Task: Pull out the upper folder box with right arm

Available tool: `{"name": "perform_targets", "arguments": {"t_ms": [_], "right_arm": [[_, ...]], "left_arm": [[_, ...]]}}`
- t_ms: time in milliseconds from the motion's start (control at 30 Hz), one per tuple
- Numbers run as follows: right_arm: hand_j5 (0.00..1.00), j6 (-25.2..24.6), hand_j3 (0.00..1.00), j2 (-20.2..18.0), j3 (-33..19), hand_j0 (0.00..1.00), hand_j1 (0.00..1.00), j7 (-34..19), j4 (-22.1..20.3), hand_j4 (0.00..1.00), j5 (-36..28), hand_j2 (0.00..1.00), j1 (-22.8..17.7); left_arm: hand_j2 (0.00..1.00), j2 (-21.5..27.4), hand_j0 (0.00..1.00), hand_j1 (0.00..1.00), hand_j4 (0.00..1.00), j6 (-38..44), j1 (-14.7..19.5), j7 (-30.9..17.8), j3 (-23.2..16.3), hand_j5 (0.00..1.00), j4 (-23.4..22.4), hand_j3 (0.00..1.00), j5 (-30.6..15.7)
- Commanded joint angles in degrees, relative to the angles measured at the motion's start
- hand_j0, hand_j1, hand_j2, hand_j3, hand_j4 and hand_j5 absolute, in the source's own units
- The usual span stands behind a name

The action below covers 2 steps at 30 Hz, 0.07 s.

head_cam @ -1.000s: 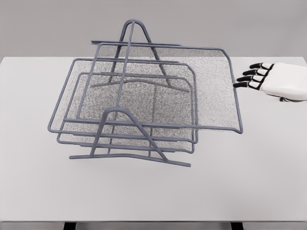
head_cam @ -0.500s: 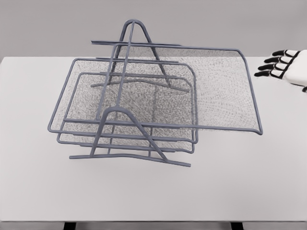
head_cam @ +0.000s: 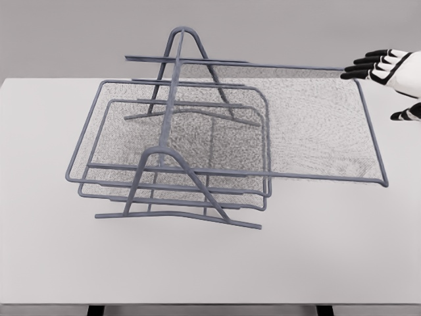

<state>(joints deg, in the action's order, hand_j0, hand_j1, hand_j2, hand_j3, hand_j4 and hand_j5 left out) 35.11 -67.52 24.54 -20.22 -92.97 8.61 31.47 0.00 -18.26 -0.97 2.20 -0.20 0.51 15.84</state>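
Observation:
The upper folder box [head_cam: 316,125], a grey mesh tray with a wire rim, sticks far out to the right of the grey wire rack [head_cam: 177,72]. Its right edge is close to the table's right side. My right hand [head_cam: 385,72] comes in at the upper right, white with black fingertips. Its fingers are spread and extended over the tray's far right corner, with the thumb [head_cam: 404,114] apart below them. It is open and nothing is grasped in it. The left arm is out of view.
Two more mesh trays [head_cam: 197,131] sit inside the rack, below the upper one. The rack stands left of centre on the white table [head_cam: 329,250], with bare tabletop in front of it. The table's front edge runs along the bottom.
The upper tray has slid further right, out of the rack. My right hand moved right and up, from beside the tray's right edge to over its far right corner.

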Motion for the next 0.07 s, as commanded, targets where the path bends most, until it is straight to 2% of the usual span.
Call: {"name": "perform_targets", "arguments": {"t_ms": [0, 33], "right_arm": [[1.0, -0.1, 1.0, -0.4, -0.1, 1.0, 1.0, 0.1, 0.2, 1.0, -2.3, 1.0, 0.0], [1.0, -0.1, 1.0, -0.4, -0.1, 1.0, 1.0, 0.1, 0.5, 1.0, -2.3, 1.0, -0.1]], "left_arm": [[1.0, 0.0, 1.0, 1.0, 1.0, 0.0, -0.1, 0.0, 0.0, 1.0, 0.0, 1.0, 0.0], [1.0, 0.0, 1.0, 1.0, 1.0, 0.0, -0.1, 0.0, 0.0, 1.0, 0.0, 1.0, 0.0]]}}
